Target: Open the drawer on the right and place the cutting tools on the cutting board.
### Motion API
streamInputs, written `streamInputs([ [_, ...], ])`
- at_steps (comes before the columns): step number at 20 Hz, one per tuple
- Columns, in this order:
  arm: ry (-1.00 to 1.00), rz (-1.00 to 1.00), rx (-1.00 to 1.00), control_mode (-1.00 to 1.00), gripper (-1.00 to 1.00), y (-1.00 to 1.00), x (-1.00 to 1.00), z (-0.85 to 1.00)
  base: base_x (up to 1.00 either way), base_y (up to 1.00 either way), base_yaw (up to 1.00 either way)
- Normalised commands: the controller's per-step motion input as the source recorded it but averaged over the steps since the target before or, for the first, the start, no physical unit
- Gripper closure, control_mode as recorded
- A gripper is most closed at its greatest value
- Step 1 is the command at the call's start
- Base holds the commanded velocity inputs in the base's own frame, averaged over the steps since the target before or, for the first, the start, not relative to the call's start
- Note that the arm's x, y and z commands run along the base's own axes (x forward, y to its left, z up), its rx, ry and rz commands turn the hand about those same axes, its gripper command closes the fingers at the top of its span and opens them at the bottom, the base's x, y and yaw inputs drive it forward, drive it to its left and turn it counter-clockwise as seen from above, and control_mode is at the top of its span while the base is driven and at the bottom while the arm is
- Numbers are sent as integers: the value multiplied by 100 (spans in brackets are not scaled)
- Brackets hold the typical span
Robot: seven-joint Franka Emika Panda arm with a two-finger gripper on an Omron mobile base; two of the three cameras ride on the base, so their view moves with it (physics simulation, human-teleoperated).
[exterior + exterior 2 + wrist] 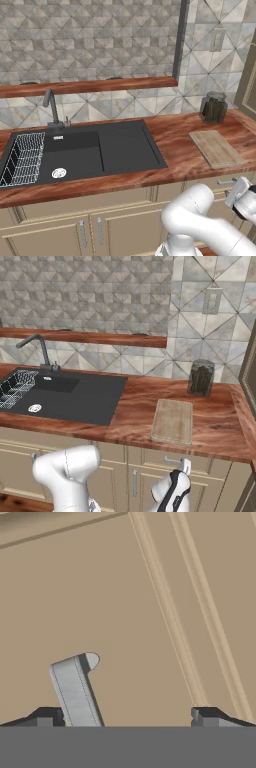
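Your gripper [125, 716] is spread wide against the front of the drawer [125, 602], fingertips well apart and holding nothing. The silver handle [75, 689] sits just inside the left fingertip in the hand view, off-centre in the gap.

The drawer is shut, under the counter below the board [173, 420]; its handle [172, 460] shows beside the hand in the right base view. No cutting tool is in sight, presumably inside.

The handle is your only hold: a stiff, smooth metal bar, likely slippery, so centre it between the fingers and close fully before pulling. The drawer should slide straight out with some drag; pull square to the front.

Room is tight: the arm's elbow [192, 210] is folded close to the cabinets, so back away as you pull. Above, the board is bare, with a dark jar [201, 377] behind it and a counter edge [190, 451] to clear when lifting anything out.
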Motion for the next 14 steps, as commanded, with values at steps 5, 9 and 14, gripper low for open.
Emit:
streamInputs([
  [5, -7, 0, 0, -100, -100, 0, 0, 0, 0, 0, 0],
  [9, -9, 0, 0, -100, -100, 0, 0, 19, 0, 0, 0],
  [14, -7, 0, 0, -100, -100, 0, 0, 47, 0, 0, 0],
])
